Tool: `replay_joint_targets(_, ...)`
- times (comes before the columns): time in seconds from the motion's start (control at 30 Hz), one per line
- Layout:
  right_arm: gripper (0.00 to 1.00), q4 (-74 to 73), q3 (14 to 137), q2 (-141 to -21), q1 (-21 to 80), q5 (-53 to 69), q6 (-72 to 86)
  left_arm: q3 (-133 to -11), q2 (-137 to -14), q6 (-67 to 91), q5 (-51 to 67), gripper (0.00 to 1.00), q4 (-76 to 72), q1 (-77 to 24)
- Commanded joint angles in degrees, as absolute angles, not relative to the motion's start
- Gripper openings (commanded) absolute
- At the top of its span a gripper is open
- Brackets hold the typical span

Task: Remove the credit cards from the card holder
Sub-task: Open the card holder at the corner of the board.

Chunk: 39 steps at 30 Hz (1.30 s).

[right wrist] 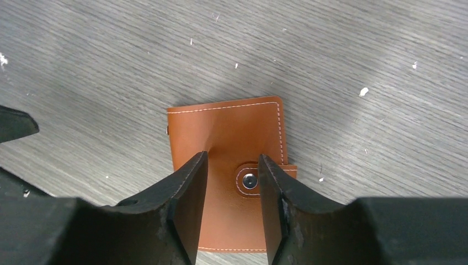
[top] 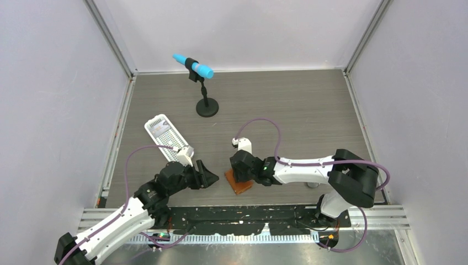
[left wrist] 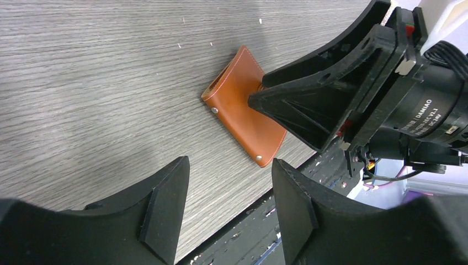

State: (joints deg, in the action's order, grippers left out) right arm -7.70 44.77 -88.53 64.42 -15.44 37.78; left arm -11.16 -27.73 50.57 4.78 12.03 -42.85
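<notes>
Ok, the tan-brown leather folding card holder (right wrist: 226,130) lies flat and shut on the grey wood-grain table (right wrist: 110,55), close to its near edge, with the snap tab (right wrist: 250,180) fastened. Directly over it is the right gripper (right wrist: 232,165): narrow gap between the fingers, the tab's stud between them, tips at the leather (nothing clamped that I can see). To the holder's left in the top view hovers the left gripper (left wrist: 230,165), jaws wide, empty. Further back are a white perforated tray (top: 164,135) and a blue microphone on a black stand (top: 193,65).
</notes>
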Motion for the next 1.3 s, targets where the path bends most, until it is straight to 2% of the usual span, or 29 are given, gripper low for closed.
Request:
replay_joint_targets(0.0,0.44,-12.4,46.16,-91.69,66.35,-19.38,38.32,-11.43,-26.88,50.53,5.26,0.59,11.7,-42.89)
replay_joint_targets(0.47,0.46,-17.14,47.63,-84.72,67.26,-20.15,37.06,-11.21,-26.82,50.89,5.45,0.59,11.26,-42.89)
replay_joint_targets(0.87,0.46,-16.58,46.11,-87.51,67.67,-20.46,39.15,-11.72,-31.13,51.16,7.82,0.59,7.56,-42.89)
replay_joint_targets(1.17,0.42,-18.34,46.21,-88.94,68.42,-24.53,39.56,-12.55,-31.98,51.24,8.27,0.59,7.38,-42.89)
replay_joint_targets(1.27,0.38,-17.49,45.71,-89.03,68.7,-25.47,39.58,-12.42,-31.88,51.4,8.31,0.59,7.3,-42.89)
